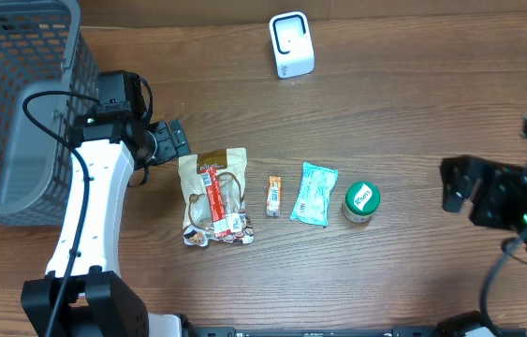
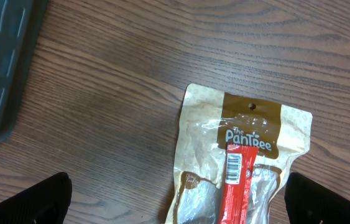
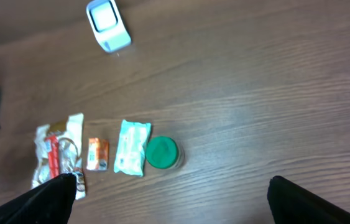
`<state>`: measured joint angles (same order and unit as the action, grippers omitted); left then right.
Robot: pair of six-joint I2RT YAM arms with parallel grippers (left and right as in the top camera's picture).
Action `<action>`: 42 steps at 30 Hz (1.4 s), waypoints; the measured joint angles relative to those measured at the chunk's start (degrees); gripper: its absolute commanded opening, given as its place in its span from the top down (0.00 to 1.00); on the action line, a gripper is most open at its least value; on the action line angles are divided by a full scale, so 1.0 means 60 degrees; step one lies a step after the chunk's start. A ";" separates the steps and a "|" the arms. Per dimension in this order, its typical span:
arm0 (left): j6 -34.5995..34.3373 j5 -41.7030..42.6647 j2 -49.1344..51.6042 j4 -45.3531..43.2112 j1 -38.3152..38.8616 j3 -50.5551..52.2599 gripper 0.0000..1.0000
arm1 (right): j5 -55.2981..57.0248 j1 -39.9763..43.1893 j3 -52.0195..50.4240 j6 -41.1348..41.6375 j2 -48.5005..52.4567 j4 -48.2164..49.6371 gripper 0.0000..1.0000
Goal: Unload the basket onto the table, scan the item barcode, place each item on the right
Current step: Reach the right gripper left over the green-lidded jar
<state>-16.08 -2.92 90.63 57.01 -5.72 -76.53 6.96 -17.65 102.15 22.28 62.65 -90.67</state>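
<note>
**Plainly Printed: "The PanTree" Under an Open Left Gripper**

We see the left gripper (image 1: 177, 140) open wide, holding nothing, at the top edge of a tan snack bag (image 1: 214, 197). In the left wrist view its dark fingertips (image 2: 38, 199) sit at the two bottom corners of the frame, with the bag between them. White lettering on the bag's brown panel reads "The PanTree". A red strip (image 2: 234, 193) runs down the clear window, and a small white barcode (image 2: 237, 163) is at its upper end.

Right of the bag we find a row of three things on the wooden table (image 1: 413, 103). They are a small orange packet (image 1: 274, 196), a mint-green packet (image 1: 314, 194) and a jar with a green lid (image 1: 361, 201). Their print is too small for us to read.

The white scanner (image 1: 291, 44) stands well apart, near the far edge. A grey basket (image 1: 10, 103) sits at the left.

The right gripper (image 1: 452, 184) is also open and empty, well right of the jar.
</note>
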 measured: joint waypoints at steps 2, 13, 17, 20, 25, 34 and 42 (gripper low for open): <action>0.0000 0.0000 0.0000 0.0000 0.0000 0.0000 0.00 | -0.0029 0.0000 0.0000 0.0011 0.0291 -0.0007 0.09; 0.0000 0.0000 0.0000 0.0000 0.0000 0.0000 0.00 | -0.0576 0.0000 0.0011 0.0033 0.2688 -0.0907 0.07; 0.0000 0.0000 0.0000 0.0000 0.0000 0.0000 0.00 | -0.0885 0.0000 -0.0044 0.0036 0.3661 -0.0769 0.04; 0.0000 0.0000 0.0000 -0.0004 0.0000 0.0000 0.00 | -0.1016 0.0000 -0.0229 0.0102 0.4226 -0.0565 0.04; 0.0000 0.0000 0.0000 -0.0004 0.0000 0.0000 0.00 | -0.1169 -0.0011 -0.1231 0.0219 0.4670 0.0415 0.04; 0.0000 -0.0022 0.0000 0.0000 0.0000 0.0000 0.00 | -0.1807 -0.0780 -0.3912 0.0277 0.4677 0.3038 0.04; 0.0000 -0.0025 0.0000 0.0000 0.0000 0.0000 0.00 | -0.1708 -0.1315 -0.5045 0.0280 0.4677 0.4025 0.04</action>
<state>-16.08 -3.07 90.63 57.01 -5.72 -76.53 -3.29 -25.54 71.88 23.97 90.72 -66.52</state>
